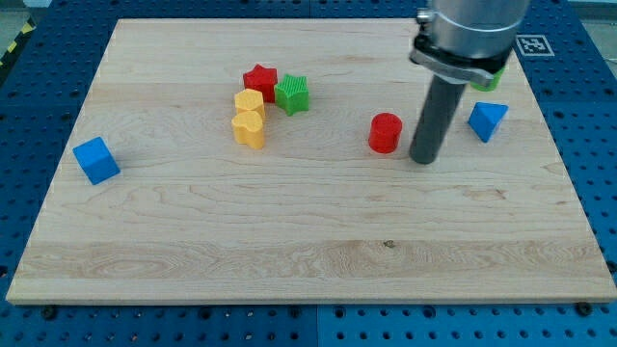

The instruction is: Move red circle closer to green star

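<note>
The red circle [385, 132] stands on the wooden board, right of centre. The green star [292, 93] lies up and to the left of it, next to a red star [259, 81]. My tip [422, 159] rests on the board just right of the red circle, a small gap apart from it. The rod rises from the tip toward the view's top right.
A yellow hexagon [249, 101] and a yellow heart [249, 128] sit below the red star. A blue cube [95, 159] is at the left. A blue triangle [487, 120] is right of the rod. A green block [490, 79] is partly hidden behind the arm.
</note>
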Motion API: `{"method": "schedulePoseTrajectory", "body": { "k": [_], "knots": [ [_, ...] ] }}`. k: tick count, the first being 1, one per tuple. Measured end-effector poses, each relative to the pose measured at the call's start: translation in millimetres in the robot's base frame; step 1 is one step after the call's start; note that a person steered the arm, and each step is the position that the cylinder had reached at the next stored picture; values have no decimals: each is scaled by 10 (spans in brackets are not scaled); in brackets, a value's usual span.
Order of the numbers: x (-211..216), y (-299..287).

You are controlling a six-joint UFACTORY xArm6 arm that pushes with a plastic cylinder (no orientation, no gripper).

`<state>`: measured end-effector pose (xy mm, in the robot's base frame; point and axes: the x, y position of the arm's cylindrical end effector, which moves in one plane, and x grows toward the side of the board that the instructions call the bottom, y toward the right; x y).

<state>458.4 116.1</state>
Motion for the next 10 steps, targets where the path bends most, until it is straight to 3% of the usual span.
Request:
{"method": "schedulePoseTrajectory", "body": {
  "k": [2,4,7,8,10],
  "knots": [
    [-21,-774],
    [247,-143],
    [-252,-400],
    [-200,-50],
    [-517,-56]
  ]
}}
